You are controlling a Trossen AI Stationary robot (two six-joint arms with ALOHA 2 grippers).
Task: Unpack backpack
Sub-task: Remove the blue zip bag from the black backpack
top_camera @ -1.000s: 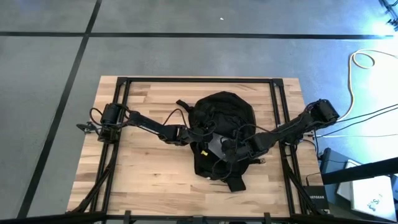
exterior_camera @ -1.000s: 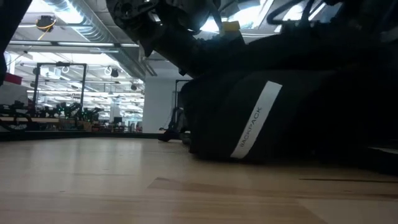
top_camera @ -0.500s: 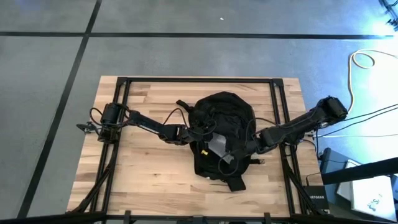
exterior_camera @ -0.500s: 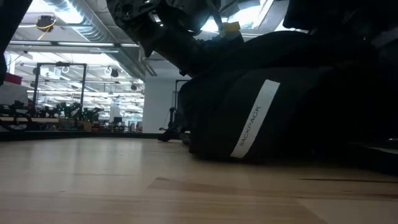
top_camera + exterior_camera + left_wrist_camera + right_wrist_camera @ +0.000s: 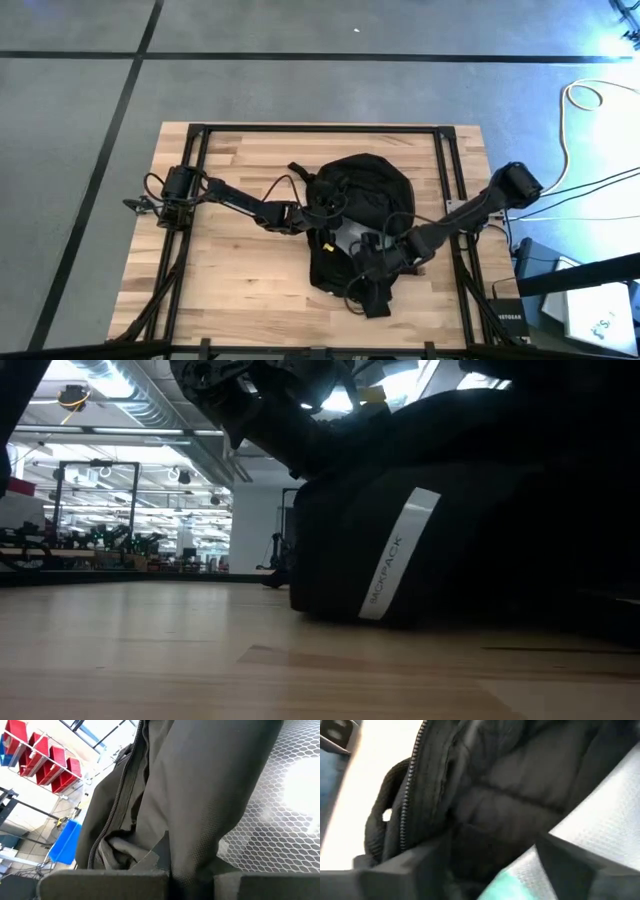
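The black backpack (image 5: 355, 205) lies on the middle of the wooden table (image 5: 230, 270); in the low view its near wall (image 5: 450, 520) carries a light-grey stripe (image 5: 390, 565). My left gripper (image 5: 322, 212) is at the backpack's left side, shut on fabric beside the zipper (image 5: 112, 810). My right gripper (image 5: 368, 268) hangs over the backpack's near part, slanting down, open. Between its spread fingers (image 5: 395, 870) show black lining (image 5: 510, 805) and a pale pouch with a teal edge (image 5: 505, 880). A mesh surface (image 5: 280, 820) shows inside the opening. My left gripper pinches a fold of the backpack's black fabric (image 5: 172, 865) between its two fingers, next to the zipper at the opening's edge. It comes nearly level from the table's left. The fabric rises from the hold, and the backpack rests on the table. My right gripper: whether its open fingers touch the lining or the pouch, I cannot tell.
Black frame rails (image 5: 450, 200) run along the table's edges. Bare wood lies to the left and near side of the backpack (image 5: 240, 280). A strap end (image 5: 375, 300) trails toward the near edge. Cables and equipment (image 5: 590, 300) sit off the table's right.
My right gripper has swung toward the table's near edge and risen a little, turning as it went. The backpack's near wall has shifted with it: in the low view the striped front has slid to the picture's left and bulged higher. My left gripper has kept its hold.
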